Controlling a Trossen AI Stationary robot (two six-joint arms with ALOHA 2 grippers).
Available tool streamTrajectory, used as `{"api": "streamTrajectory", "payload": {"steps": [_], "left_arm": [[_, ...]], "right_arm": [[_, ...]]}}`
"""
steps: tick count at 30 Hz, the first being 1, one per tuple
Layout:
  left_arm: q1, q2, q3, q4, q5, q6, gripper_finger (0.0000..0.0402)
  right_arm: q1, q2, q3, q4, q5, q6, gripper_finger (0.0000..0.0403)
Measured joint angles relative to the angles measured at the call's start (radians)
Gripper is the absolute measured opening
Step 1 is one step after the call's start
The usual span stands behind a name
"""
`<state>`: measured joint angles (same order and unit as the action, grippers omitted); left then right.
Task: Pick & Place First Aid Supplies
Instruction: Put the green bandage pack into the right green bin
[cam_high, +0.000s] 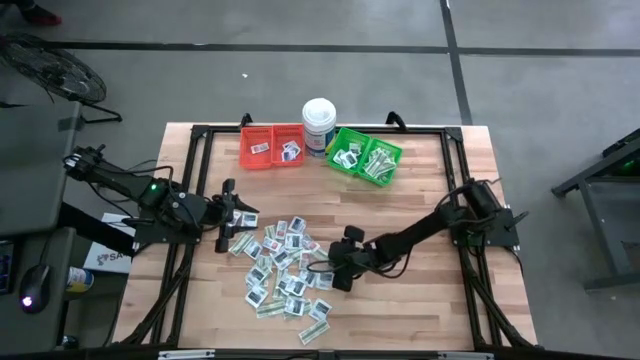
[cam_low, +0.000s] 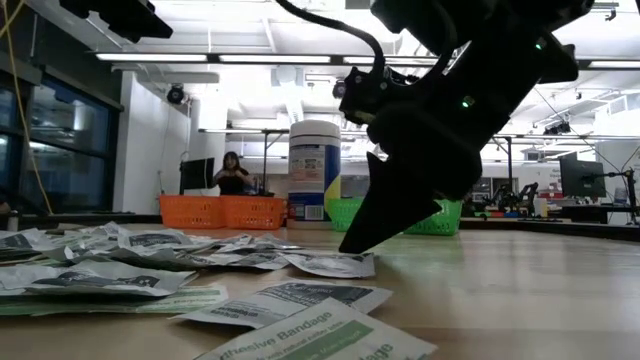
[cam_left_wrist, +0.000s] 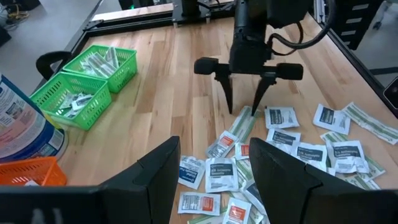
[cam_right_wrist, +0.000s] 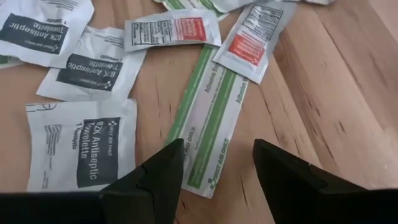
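Hovering with fingers spread, your right claw (cam_right_wrist: 214, 171) straddles a green-and-white bandage strip (cam_right_wrist: 208, 118) at the pile's edge on the desk (cam_high: 430, 300). Risk: overlapping red-labelled white packets (cam_right_wrist: 81, 146) could lift along with it. Left claw (cam_high: 228, 228), also spread, waits at the pile's far side.

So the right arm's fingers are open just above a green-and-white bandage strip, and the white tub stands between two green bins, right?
Not quite. The white tub stands between a red bin and a green bin, as the high view shows. The rest holds: the right gripper has its fingers open just above a green-and-white adhesive bandage strip.
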<state>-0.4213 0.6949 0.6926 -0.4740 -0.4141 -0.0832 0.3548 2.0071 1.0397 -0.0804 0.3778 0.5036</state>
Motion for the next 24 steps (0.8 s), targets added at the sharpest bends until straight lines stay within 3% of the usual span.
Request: {"api": "streamTrajectory", "payload": {"steps": [16, 24], "left_arm": [[0.000, 0.000, 0.000, 0.000, 0.002, 0.009, 0.0188], [0.000, 0.000, 0.000, 0.000, 0.009, 0.011, 0.0188]], "right_arm": [[-0.014, -0.003, 0.000, -0.045, -0.125, 0.031, 0.0186], [-0.052, -0.007, 0.005, -0.081, -0.203, 0.050, 0.0140]]}}
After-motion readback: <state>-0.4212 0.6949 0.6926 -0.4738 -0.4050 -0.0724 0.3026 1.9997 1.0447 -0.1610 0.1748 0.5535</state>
